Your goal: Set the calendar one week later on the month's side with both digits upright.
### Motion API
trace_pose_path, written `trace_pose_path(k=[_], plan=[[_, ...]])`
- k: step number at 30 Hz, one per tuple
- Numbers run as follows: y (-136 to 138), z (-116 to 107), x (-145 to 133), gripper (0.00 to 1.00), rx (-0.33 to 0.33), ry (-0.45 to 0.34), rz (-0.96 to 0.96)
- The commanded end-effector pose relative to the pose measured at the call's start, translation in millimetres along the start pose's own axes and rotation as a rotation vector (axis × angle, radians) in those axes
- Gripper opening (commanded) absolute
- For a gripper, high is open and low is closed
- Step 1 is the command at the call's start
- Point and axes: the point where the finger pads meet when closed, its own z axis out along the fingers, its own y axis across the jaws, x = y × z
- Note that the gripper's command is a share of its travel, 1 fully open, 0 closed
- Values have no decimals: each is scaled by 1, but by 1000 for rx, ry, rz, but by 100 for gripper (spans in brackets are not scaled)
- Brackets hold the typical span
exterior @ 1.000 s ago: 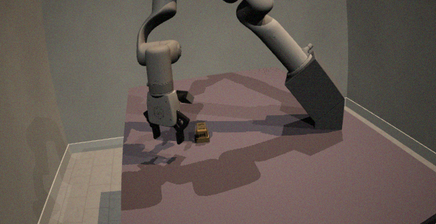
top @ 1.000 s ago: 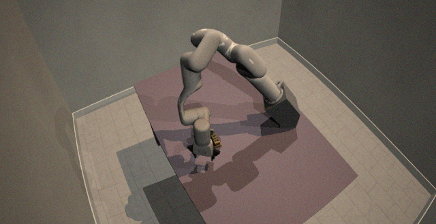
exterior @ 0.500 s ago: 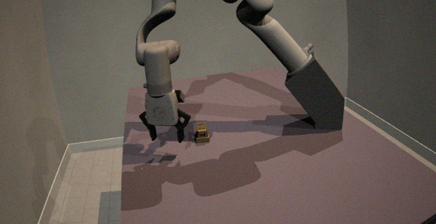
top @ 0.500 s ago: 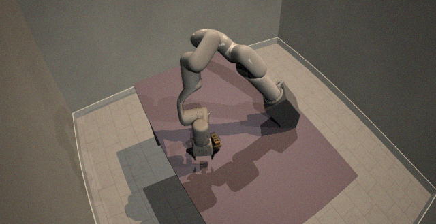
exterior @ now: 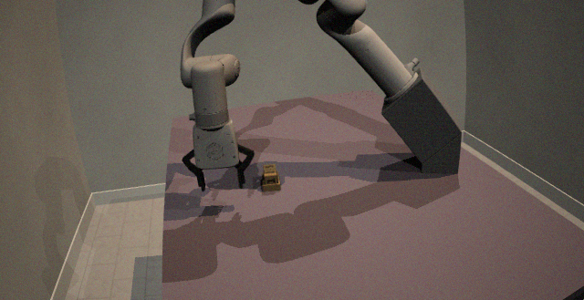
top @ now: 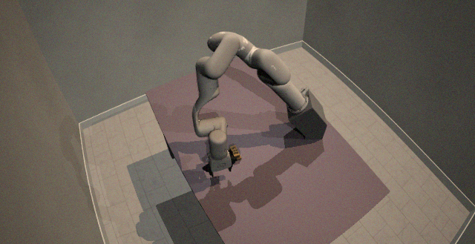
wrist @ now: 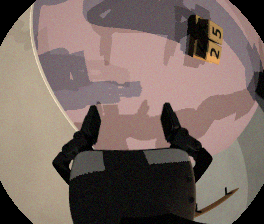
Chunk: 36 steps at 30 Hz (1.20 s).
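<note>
The small tan calendar (top: 234, 152) (exterior: 270, 177) (wrist: 205, 40) stands on the purple table top, a tray holding two cubes side by side. In the wrist view the cubes' top faces show 2 and 5. My gripper (top: 219, 173) (exterior: 220, 182) (wrist: 130, 111) is open and empty. It points straight down and hovers a little above the table, to the left of the calendar in the exterior view and apart from it. The side with the month's name is too small to read.
The purple table top (exterior: 365, 227) ends close to the left of my gripper, with tiled floor (exterior: 114, 236) below. The arm's dark base block (top: 309, 119) (exterior: 422, 129) stands at the back right of the table.
</note>
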Motion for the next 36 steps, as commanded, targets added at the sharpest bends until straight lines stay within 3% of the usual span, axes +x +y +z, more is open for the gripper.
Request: trace_pose_path(k=[1, 8, 22, 36], plan=[[-3, -1, 0, 100, -10, -3, -124], [-3, 3, 0, 100, -10, -3, -134], [-3, 31, 0, 100, -10, -3, -134], [-3, 32, 0, 100, -10, -3, -134]])
